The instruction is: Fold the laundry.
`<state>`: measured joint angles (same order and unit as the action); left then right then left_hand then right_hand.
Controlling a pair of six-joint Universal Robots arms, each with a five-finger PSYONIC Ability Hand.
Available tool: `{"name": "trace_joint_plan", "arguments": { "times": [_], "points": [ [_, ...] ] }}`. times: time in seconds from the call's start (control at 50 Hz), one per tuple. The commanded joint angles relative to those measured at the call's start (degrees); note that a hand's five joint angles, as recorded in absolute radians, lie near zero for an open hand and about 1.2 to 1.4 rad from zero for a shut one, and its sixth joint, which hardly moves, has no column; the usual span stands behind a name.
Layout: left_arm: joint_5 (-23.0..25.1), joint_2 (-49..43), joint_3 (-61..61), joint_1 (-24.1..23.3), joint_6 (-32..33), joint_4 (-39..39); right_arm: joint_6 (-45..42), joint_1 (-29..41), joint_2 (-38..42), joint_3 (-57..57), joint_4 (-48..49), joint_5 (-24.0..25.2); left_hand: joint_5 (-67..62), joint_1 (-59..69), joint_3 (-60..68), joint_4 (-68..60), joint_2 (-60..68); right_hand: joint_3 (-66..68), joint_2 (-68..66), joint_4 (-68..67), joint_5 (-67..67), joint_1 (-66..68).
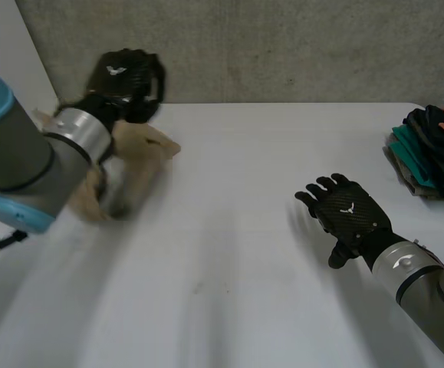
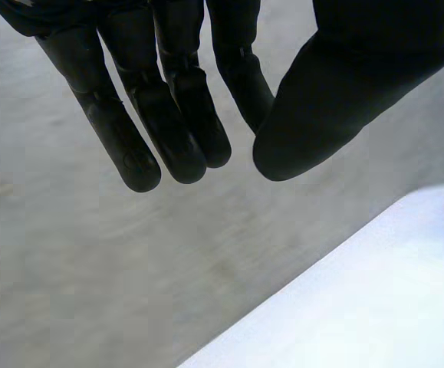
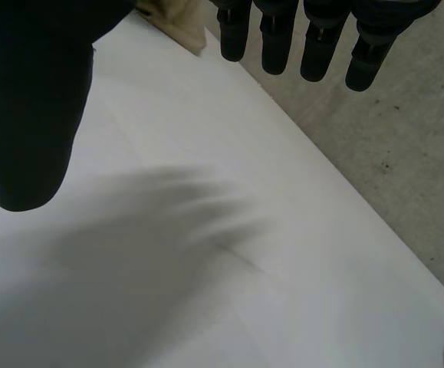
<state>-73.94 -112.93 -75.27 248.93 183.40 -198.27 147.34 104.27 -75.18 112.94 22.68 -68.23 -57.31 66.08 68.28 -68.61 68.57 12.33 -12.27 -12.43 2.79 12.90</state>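
A tan cloth [image 1: 141, 149] lies bunched on the white table [image 1: 229, 261] at the back left, partly hidden under my left forearm. My left hand [image 1: 122, 77] is raised above the table's far edge, past the cloth. In the left wrist view its fingers [image 2: 168, 115] are drawn in against the thumb with nothing between them. My right hand [image 1: 348, 211] hovers palm down over the table at the front right, its fingers spread and holding nothing. In the right wrist view a corner of the tan cloth [image 3: 177, 21] shows beyond the fingertips [image 3: 283, 38].
A stack of folded clothes [image 1: 430, 153] in teal, dark and orange sits at the table's right edge. A grey concrete wall [image 1: 283, 46] runs behind the table.
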Motion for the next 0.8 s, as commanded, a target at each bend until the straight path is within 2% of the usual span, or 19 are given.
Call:
{"name": "trace_joint_plan", "arguments": {
  "times": [0.02, 0.04, 0.12, 0.14, 0.18, 0.2, 0.22, 0.26, 0.3, 0.34, 0.36, 0.46, 0.52, 0.58, 0.6, 0.66, 0.74, 0.8],
  "points": [
    [-0.1, -1.5, -3.0, -14.1, -4.7, 0.6, 0.1, -0.4, -0.9, -0.1, 0.1, -1.5, -12.7, 13.9, 11.7, -11.4, 11.4, -2.3, 2.3, 2.4, -2.8, -2.9],
    [0.0, -3.2, -2.9, -17.0, -5.3, 0.6, 0.1, -0.6, -0.9, -0.1, 0.0, -1.8, -12.7, 13.9, 11.7, -11.4, 11.4, -2.3, 2.3, 2.4, -2.8, -2.9],
    [-0.8, -7.4, -1.7, -21.0, -4.6, -0.2, 0.2, -1.6, -0.9, -0.4, 0.0, -3.2, -12.7, 13.9, 11.7, -11.4, 11.4, -2.3, 2.3, 2.4, -2.8, -2.9],
    [-1.1, -7.8, -1.4, -20.9, -5.1, -0.3, 0.2, -1.7, -0.8, -0.4, 0.0, -3.2, -5.6, 6.8, 4.6, -4.2, 4.3, -2.3, 2.3, 2.4, -2.8, -2.9],
    [-2.3, -7.9, -0.4, -20.2, -4.4, -0.4, 0.2, -1.7, -0.8, -0.4, 0.0, -3.3, 27.8, -26.6, -28.8, 29.1, -29.1, -2.3, 2.3, 2.4, -2.8, -2.9],
    [-4.2, -7.7, -0.1, -19.1, -3.2, -0.9, 0.3, -1.7, -0.8, -0.4, 0.0, -3.3, 40.5, -39.3, -41.5, 41.8, -41.7, -2.3, 2.3, 2.4, -2.8, -2.9],
    [-5.3, -7.7, -0.1, -18.2, -2.4, -1.0, 0.2, -1.7, -0.8, -0.5, 0.0, -3.2, 42.3, -41.0, -43.2, 43.6, -43.5, -2.3, 2.3, 2.4, -2.8, -2.9],
    [-7.7, -7.7, -0.1, -15.6, 0.3, -1.1, 0.2, -1.6, -0.8, -0.5, 0.0, -3.2, 44.0, -42.7, -44.9, 45.3, -45.2, -2.3, 2.3, 2.4, -2.8, -2.9],
    [-10.7, -7.8, -0.2, -8.2, 7.5, -1.2, 0.3, -1.5, -0.8, -0.5, 0.0, -3.1, 44.1, -42.9, -45.1, 45.4, -45.4, -2.3, 2.3, 2.4, -2.8, -2.9],
    [-11.1, -8.1, 0.1, -4.5, 10.9, -1.1, 0.3, -1.5, -0.8, -0.5, 0.0, -3.0, 44.1, -42.9, -45.1, 45.4, -45.4, -2.3, 2.3, 2.4, -2.8, -2.9],
    [-11.0, -8.6, 0.6, -1.0, 14.3, -0.7, 0.3, -1.5, -0.8, -0.5, 0.0, -3.0, 44.5, -43.2, -45.4, 45.8, -45.7, -2.3, 2.3, 2.4, -2.8, -2.9],
    [-9.7, -11.5, 1.8, 9.1, 23.2, -1.1, 0.3, -1.3, -0.5, -0.5, 0.0, -2.8, 44.5, -43.2, -45.5, 45.8, -45.7, -2.3, 2.3, 2.4, -2.8, -2.9],
    [-5.9, -16.2, 5.0, 13.7, 27.0, -0.8, 0.3, -1.1, -0.3, -0.5, 0.0, -2.9, 44.6, -43.4, -45.6, 45.9, -45.9, -2.3, 2.3, 2.4, -2.8, -2.9],
    [-1.7, -19.5, 7.2, 16.2, 28.8, -0.9, 0.3, -0.9, -0.2, -0.5, 0.0, -2.8, 44.6, -43.4, -45.6, 45.9, -45.9, -2.3, 2.3, 2.4, -2.8, -2.9],
    [1.2, -21.6, 8.8, 17.5, 29.2, -1.1, 0.3, -0.8, -0.2, -0.5, 0.0, -2.9, 44.5, -43.3, -45.5, 45.8, -45.7, -2.3, 2.3, 2.4, -2.8, -2.9],
    [4.8, -25.2, 12.4, 19.0, 29.1, -1.5, 0.3, -0.8, -0.2, -0.4, 0.0, -2.9, 43.3, -42.1, -44.3, 44.6, -44.6, -2.3, 2.3, 2.4, -2.8, -2.9],
    [8.3, -29.8, 16.5, 19.5, 28.9, -2.6, 0.3, -0.8, -0.1, -0.4, 0.0, -3.0, 42.3, -41.1, -43.3, 43.6, -43.6, -2.3, 2.3, 2.4, -2.8, -2.9],
    [8.9, -32.3, 18.5, 19.5, 28.5, -4.2, 0.3, -0.8, -0.1, -0.4, 0.0, -3.2, 39.5, -38.2, -40.4, 40.8, -40.7, -2.3, 2.3, 2.4, -2.8, -2.9]
  ]
}}
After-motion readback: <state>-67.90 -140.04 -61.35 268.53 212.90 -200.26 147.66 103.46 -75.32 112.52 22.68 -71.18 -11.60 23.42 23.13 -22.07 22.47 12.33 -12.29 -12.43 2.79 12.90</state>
